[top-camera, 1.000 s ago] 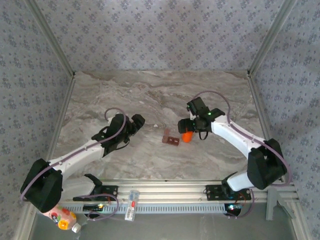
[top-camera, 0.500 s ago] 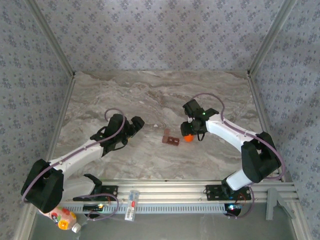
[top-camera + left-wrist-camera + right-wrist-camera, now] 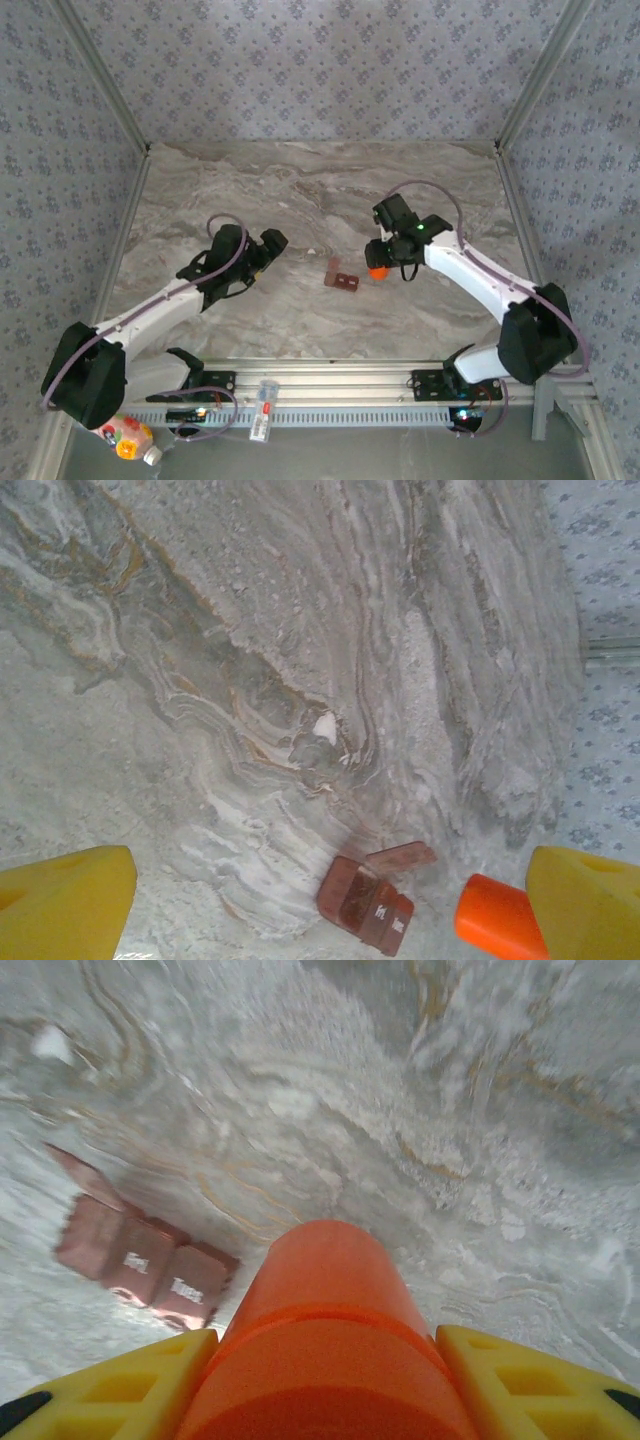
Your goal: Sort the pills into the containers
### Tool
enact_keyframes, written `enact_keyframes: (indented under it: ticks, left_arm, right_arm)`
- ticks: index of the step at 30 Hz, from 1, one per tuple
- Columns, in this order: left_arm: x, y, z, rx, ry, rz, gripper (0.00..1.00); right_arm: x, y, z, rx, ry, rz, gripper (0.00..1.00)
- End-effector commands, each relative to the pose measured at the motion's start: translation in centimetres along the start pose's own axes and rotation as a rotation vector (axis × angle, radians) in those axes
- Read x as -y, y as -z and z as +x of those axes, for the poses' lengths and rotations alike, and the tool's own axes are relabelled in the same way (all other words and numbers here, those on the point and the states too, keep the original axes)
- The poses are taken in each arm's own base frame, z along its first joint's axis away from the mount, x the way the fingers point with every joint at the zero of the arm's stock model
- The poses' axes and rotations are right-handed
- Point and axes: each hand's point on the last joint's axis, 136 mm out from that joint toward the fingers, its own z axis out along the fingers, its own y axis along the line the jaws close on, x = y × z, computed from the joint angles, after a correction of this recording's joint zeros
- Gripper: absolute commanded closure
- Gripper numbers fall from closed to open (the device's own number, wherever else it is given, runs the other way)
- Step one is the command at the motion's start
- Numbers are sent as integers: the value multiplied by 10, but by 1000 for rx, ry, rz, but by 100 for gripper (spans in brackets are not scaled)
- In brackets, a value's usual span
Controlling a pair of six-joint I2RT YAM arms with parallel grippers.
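1. The right gripper (image 3: 325, 1345) clamps the orange pill bottle (image 3: 330, 1290) between its yellow fingers. The jaws stand partly closed, pressed against the bottle's two sides.
2. The bottle sits just to the right of the pill-organiser strip (image 3: 343, 277), close to it but not touching. Its far end points down toward the marble-patterned bench (image 3: 300, 190).
3. The dark reddish-brown strip lies flat on the bench with white lettering on its lids. One lid flap (image 3: 400, 858) stands open at the strip's left end.
4. The left gripper (image 3: 272, 240) hovers well to the left of the strip with its jaws spread wide and nothing between them.
5. No loose pills can be made out around the strip. Whether the bottle is capped cannot be told.
6. The step in hand looks like securing the bottle and carrying it over the strip, so sorting has probably barely begun.
7. To do it well, the grip should stay firm and centred on the bottle so that it does not roll between the fingers.
8. The bottle's mouth should come squarely above the open compartment before any tilt, and the tilt should be slow.
9. The strip looks light, so a brush from the bottle could skate it aside. The free left gripper could steady it from the strip's left end.
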Motion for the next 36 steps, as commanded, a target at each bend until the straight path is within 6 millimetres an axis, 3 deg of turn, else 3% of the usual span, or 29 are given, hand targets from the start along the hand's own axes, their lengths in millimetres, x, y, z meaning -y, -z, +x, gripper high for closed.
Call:
enact_keyframes:
  ticks: [1,7,9,12,14,17,23,27,32,36]
  left_arm:
    - [29,11,-16,28,41,67,0]
    - [58,0,-28,-61,306,191,0]
    - [84,-3,-32,-98,305,289,0]
    - [118,-1,-36,-159,56,269,0]
    - [120,4,-41,-158,-158,175,0]
    - [107,9,-55,-112,-420,42,0]
    - [78,9,-62,-51,-852,-62,0]
    - [79,11,-57,34,-1045,20,3]
    - [108,22,-41,195,-1199,247,4]
    - [130,23,-19,228,-1313,388,7]
  right_arm:
    - [-9,41,-29,106,-41,-42,74]
    - [-41,86,-75,247,-60,-155,74]
    - [-51,95,-89,278,-54,-187,74]
    - [-67,104,-106,272,-44,-240,74]
    - [-72,104,-119,262,-19,-246,74]
    - [-73,101,-137,248,3,-247,73]
    - [-77,101,-169,233,9,-341,73]
    - [-82,98,-180,193,7,-434,74]
    - [-95,93,-179,138,36,-512,76]
    - [-106,93,-168,108,76,-541,77]
